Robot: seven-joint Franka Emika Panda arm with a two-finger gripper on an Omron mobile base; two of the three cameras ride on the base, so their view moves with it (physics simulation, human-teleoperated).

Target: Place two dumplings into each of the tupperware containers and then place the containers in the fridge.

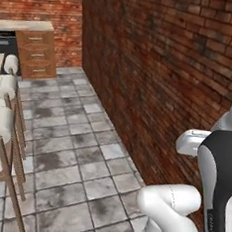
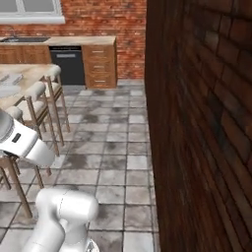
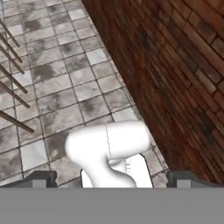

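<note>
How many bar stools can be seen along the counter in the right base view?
3: one nearest the dishwasher at the far end, one in the middle, and one close to the robot, partly behind its arm. More may be hidden.

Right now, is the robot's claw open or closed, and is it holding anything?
The two-finger gripper: open, its dark fingertips spread wide apart, with nothing between them; it points down at the grey tiled floor.

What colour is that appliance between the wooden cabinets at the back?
Black. The dishwasher shows best in the right base view, under the counter.
</note>
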